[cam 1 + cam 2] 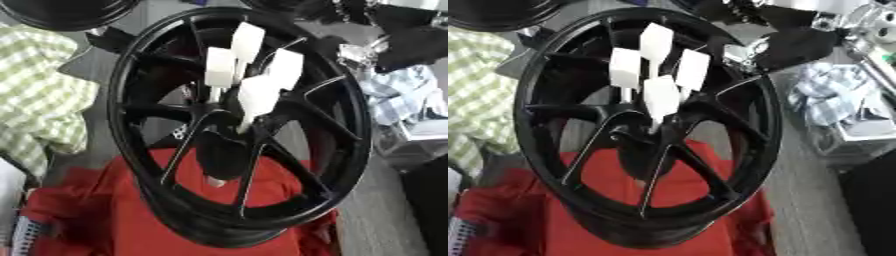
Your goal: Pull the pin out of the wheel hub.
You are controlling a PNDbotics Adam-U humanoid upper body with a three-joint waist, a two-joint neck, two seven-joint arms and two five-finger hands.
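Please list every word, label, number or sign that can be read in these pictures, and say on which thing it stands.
None can be read.
Black wheel hub: no lettering visible on rim or spokes.
White pins at its centre: plain white blocks, no marks.
Red cloth and green checked cloth: patterns only, no text.

The wheel [241, 125] looks like black metal with a glossy finish; light glints run along its spokes and rim. The four pins [249, 67] standing in its hub have white, matt heads that look like smooth plastic. Under the wheel lies a red cloth [114, 220], soft and matt. At the left is a green-and-white checked cloth [39, 95]. At the right lies a crumpled pale blue cloth [833, 95]. The arm [833, 25] at far right shows matt black covers and shiny silver metal.
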